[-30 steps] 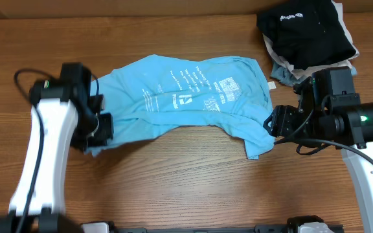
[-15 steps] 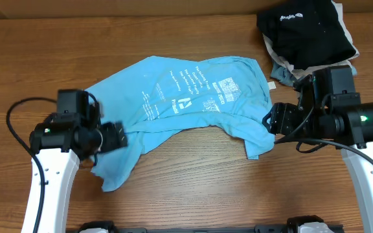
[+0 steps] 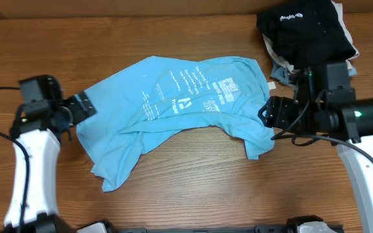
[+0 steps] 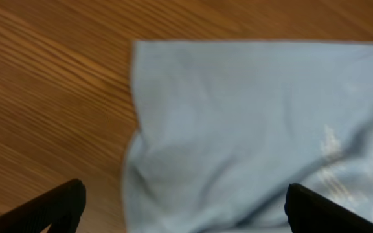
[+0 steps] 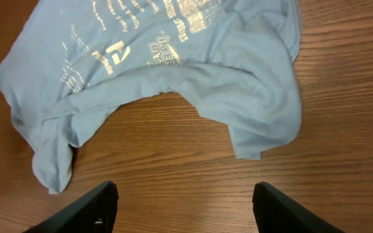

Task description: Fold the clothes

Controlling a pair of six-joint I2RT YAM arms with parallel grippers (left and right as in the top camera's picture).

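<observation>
The clothes, a light sky-blue T-shirt [image 3: 173,103] with white print, lie crumpled across the middle of the table. Its left part is spread flat and a fold runs along the front. My left gripper [image 3: 80,106] stands open at the shirt's left edge, apart from the cloth. In the left wrist view the shirt [image 4: 251,123] covers the middle and right of the frame ahead of the open left gripper [image 4: 183,192]. My right gripper [image 3: 268,115] hovers open beside the shirt's right end. In the right wrist view the right gripper [image 5: 185,195] has only bare wood between its fingers, with the shirt [image 5: 173,84] ahead.
A black garment [image 3: 304,31] with a small white logo tops a pile of folded garments [image 3: 282,68] at the back right, just behind my right arm. A small white tag [image 3: 272,85] lies by the shirt. A cardboard edge [image 3: 109,6] runs along the back.
My left gripper opened, let go of the shirt's left end and drew back to the left. The released cloth dropped and spread on the table. The right gripper shifted slightly left.
</observation>
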